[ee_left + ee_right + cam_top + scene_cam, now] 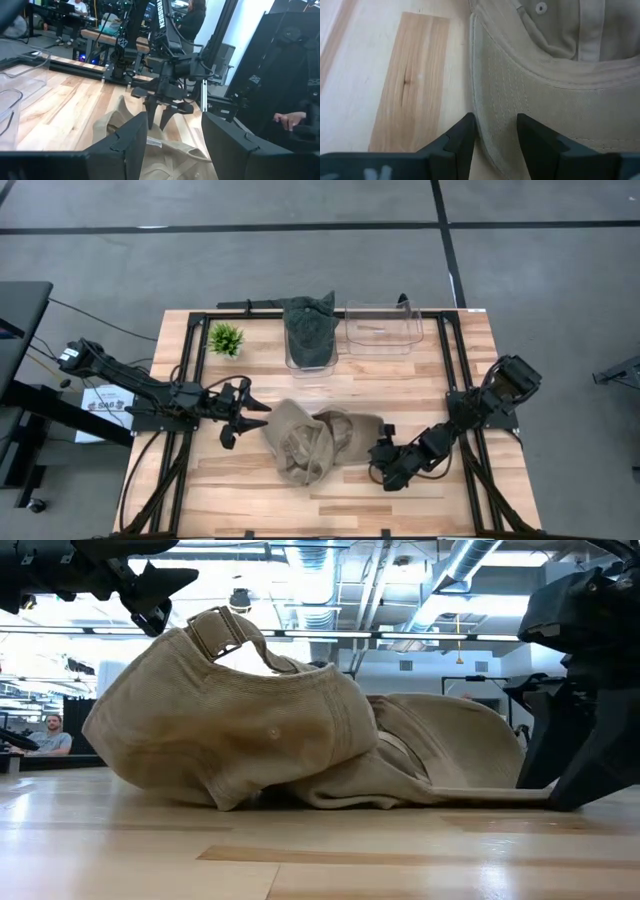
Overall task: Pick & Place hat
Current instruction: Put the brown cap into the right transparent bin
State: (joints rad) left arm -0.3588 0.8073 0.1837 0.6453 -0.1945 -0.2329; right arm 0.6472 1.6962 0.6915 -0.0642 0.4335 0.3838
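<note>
You have 2 tan caps (305,442) lying collapsed together at the table's (400,380) centre, soft, light and floppy. The stiffer brim is the best hold. At their 3 o'clock, the right gripper (492,132) straddles a brim edge, fingers part-open, not yet clamped. At 9 o'clock the left gripper (243,412) hovers part-open, empty. 2 clear bins sit at 12; 1 bin (310,340) holds 1 dark cap.

Tan hat (308,442) between both arms
</note>
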